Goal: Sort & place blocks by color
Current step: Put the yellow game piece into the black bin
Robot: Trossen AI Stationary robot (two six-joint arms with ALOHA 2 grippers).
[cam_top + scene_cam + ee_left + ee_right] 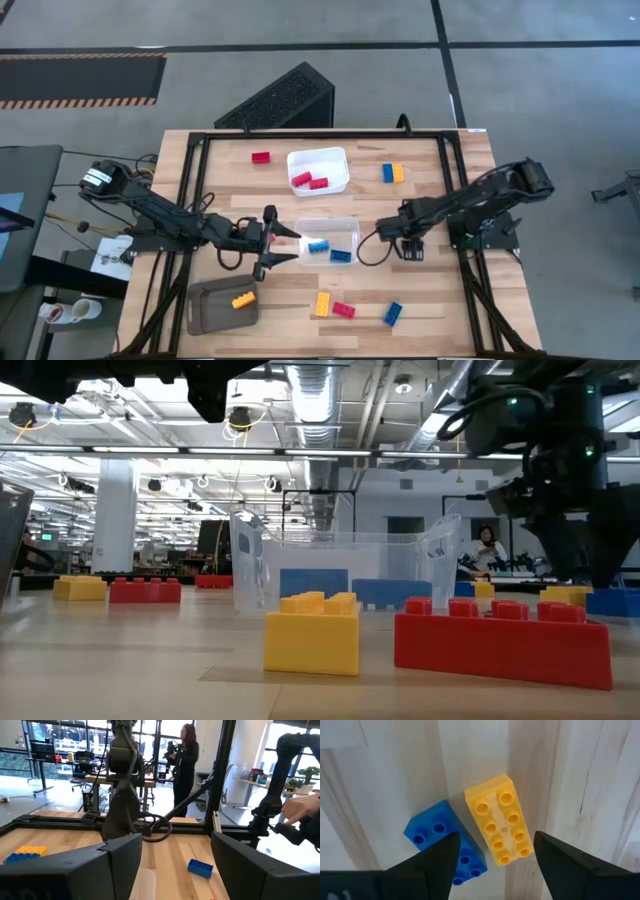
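My left gripper (292,247) stands open and level, pointing at the left wall of the clear tray (350,225), which holds two blue blocks (318,245). My right gripper (410,250) points down, open, right of that tray. In the right wrist view its open fingers (495,845) hover over a yellow block (501,826) and a blue block (445,840) lying side by side on the table. The white tray (340,155) holds two red blocks (301,180). The grey tray (205,310) holds a yellow block (243,299).
Loose blocks lie on the table: a red one (261,157) at the far left, a blue and yellow pair (393,173) at the far right, and yellow (323,303), red (343,309) and blue (392,313) ones near the front. A person (185,760) stands beyond the table.
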